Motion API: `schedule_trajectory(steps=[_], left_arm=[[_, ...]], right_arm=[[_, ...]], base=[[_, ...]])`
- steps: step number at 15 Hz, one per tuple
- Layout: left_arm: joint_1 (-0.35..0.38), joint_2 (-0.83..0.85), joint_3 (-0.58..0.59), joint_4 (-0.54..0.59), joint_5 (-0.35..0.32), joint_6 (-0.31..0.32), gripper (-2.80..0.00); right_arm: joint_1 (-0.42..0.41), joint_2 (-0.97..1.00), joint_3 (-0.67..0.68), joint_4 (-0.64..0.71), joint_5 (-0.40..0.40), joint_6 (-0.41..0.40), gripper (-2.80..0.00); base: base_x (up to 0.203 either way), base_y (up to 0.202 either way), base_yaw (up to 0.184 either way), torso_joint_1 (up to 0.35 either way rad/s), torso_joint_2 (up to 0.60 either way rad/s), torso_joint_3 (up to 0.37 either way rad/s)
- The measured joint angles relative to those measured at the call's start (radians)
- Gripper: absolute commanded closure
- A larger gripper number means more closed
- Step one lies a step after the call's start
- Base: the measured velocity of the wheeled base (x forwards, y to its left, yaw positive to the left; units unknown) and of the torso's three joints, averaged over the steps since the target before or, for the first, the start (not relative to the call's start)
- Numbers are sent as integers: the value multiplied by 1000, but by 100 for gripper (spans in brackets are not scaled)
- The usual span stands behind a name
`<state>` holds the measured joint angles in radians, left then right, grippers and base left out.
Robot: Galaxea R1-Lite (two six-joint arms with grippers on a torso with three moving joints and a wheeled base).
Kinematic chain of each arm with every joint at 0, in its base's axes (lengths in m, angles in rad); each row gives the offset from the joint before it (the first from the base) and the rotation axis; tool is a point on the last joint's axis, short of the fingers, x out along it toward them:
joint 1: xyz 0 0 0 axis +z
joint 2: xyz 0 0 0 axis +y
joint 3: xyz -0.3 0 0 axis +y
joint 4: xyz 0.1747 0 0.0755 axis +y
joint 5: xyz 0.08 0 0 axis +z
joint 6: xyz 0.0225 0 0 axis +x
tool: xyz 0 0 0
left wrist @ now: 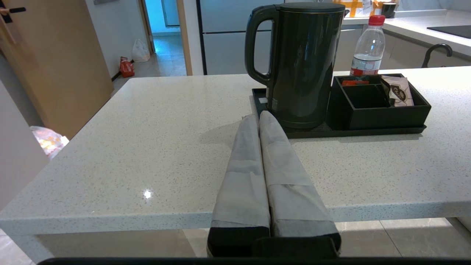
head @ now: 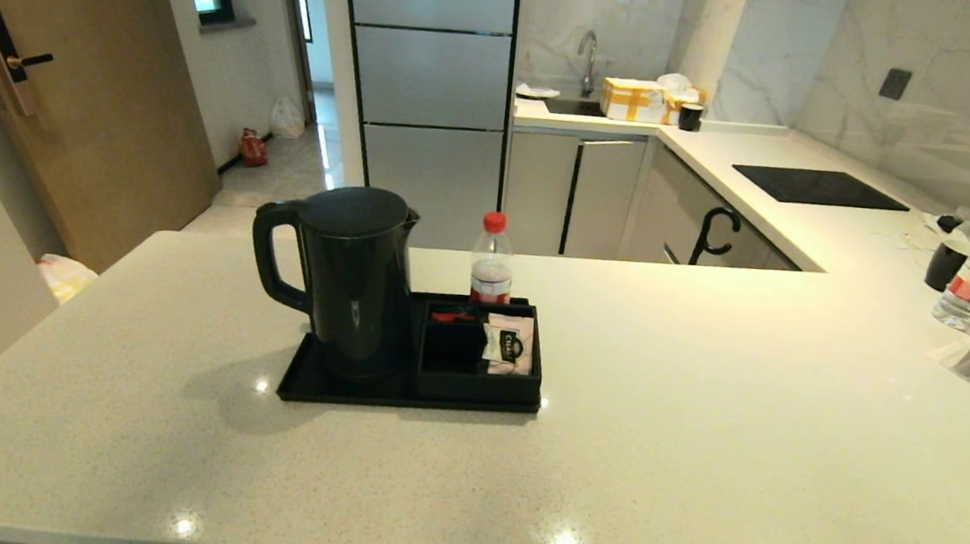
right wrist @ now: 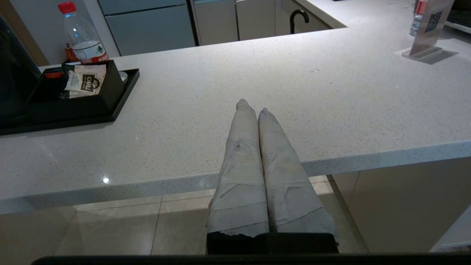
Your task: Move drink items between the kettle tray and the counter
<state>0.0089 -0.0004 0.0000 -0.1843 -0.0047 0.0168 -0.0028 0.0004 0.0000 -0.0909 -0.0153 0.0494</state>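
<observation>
Your kettle (head: pixel 351 280) and sachet (head: pixel 509 344) sit on the tray (head: pixel 302 383); left gripper (left wrist: pixel 259 117) and right gripper (right wrist: pixel 252 106) are clenched, off it.

Marble wall (head: pixel 947 77), wooden door (head: pixel 82 76), perhaps tiled floor (head: pixel 279 169).

A dark logo beginning "CH" is printed on the small whitish-pink flat sachet (right wrist: pixel 85 81); its remaining letters cannot be read.

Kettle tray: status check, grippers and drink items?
Left gripper shut, empty, held short of the kettle tray. Right gripper shut, empty, over bare counter. Kettle on tray, sachet in its compartment. Red-capped bottle just behind tray.
</observation>
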Motion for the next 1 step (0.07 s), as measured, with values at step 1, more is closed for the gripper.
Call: schedule_trajectory(steps=[1], left_arm=[[0,0,0,0,0,0,0]], right_arm=[[0,0,0,0,0,0,0]], base=[[0,0,0,0,0,0]])
